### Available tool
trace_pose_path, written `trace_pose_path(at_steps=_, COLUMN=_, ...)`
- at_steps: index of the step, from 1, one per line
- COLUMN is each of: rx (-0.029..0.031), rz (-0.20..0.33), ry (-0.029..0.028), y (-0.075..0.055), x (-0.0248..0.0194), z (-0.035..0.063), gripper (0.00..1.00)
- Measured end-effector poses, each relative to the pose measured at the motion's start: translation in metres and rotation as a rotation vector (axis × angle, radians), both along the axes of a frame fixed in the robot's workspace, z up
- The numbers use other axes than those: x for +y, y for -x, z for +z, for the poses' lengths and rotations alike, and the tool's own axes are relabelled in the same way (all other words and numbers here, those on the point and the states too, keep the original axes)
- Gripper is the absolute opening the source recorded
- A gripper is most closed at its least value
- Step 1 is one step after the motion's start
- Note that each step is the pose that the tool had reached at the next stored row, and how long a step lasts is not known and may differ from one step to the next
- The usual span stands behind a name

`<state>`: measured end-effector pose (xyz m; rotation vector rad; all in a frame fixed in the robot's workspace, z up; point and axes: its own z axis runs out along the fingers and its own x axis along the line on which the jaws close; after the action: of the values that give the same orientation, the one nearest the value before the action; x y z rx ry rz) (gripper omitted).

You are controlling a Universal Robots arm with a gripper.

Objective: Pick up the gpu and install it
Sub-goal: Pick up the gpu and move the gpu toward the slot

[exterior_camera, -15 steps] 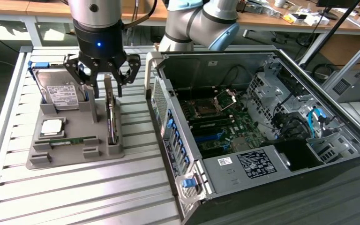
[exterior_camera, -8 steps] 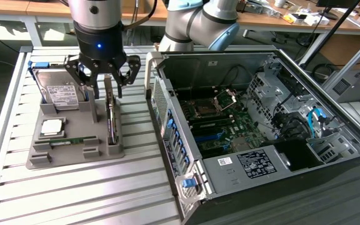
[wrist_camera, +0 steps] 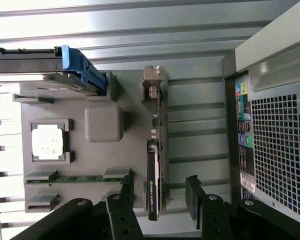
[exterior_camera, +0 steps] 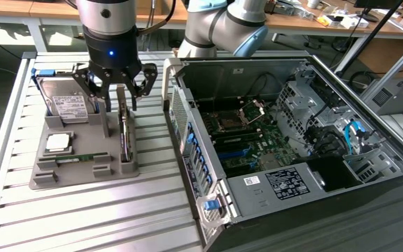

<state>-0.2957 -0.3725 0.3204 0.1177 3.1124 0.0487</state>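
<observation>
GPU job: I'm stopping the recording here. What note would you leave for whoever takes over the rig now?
Tool: open, low over the holder, straddling the gpu without gripping it.
Gpu: standing on edge in its slot of the grey holder, beside the open case on the exterior view's right.
Done: nothing yet; the gpu is not lifted.
Left: the pick-up and the install.

Exterior: high, oblique, wide. Wrist: close, looking down. Shared: tray.
</observation>
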Motion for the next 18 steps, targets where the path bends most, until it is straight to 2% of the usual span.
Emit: trace_pose_path(at_steps=18, rx=0.0000, rz=0.000, ry=0.0000, y=0.0000, x=0.0002, z=-0.0059, gripper=0.54)
